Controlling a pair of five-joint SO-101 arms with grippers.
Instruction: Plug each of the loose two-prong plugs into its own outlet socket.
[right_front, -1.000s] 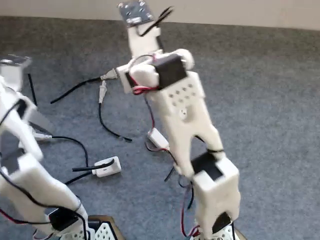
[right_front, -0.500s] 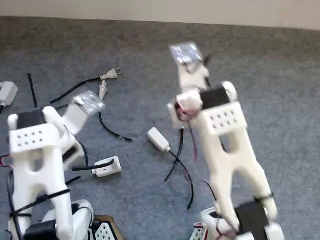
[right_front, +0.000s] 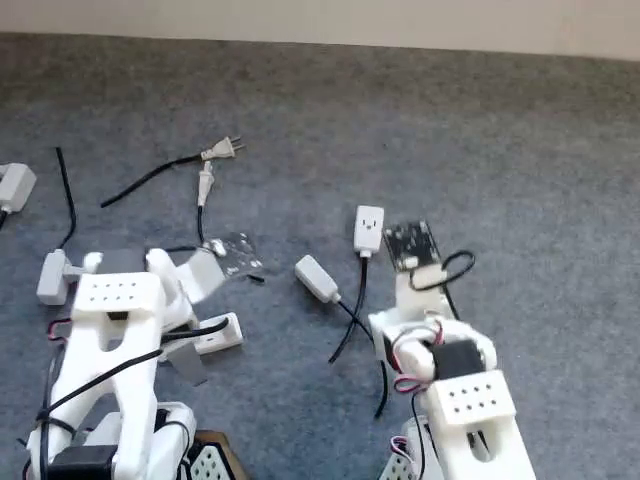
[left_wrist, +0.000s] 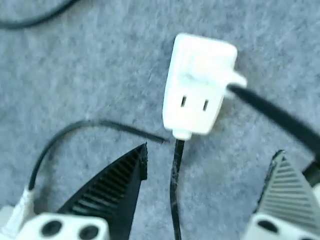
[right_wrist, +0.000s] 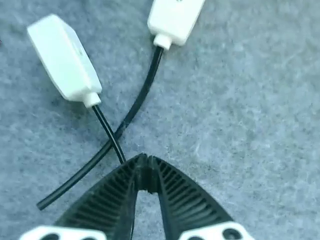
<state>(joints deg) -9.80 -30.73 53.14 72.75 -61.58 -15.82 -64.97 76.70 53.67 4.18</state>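
Observation:
Two loose two-prong plugs (right_front: 222, 150) (right_front: 206, 181) on black cords lie far back on the grey carpet. My left gripper (left_wrist: 210, 154) (right_front: 203, 310) is open just above a white outlet socket (left_wrist: 199, 87) (right_front: 216, 333) that has a black-corded white plug seated in its far end. My right gripper (right_wrist: 144, 162) (right_front: 408, 240) is shut on nothing, low over the crossing cords of two white sockets. One socket (right_wrist: 64, 57) (right_front: 317, 278) lies on its side, and the other (right_wrist: 175, 17) (right_front: 369, 228) shows its slots in the high view.
Another white socket (right_front: 15, 185) lies at the far left edge, and a white block (right_front: 50, 276) sits beside the left arm. Black cords (right_front: 355, 320) trail between the two arms. Open carpet (right_front: 540, 170) stretches to the right and back.
Both arms have pulled back toward the near edge. The right arm left the far plugs and dropped down by the two middle sockets. The left arm swung in over the near socket.

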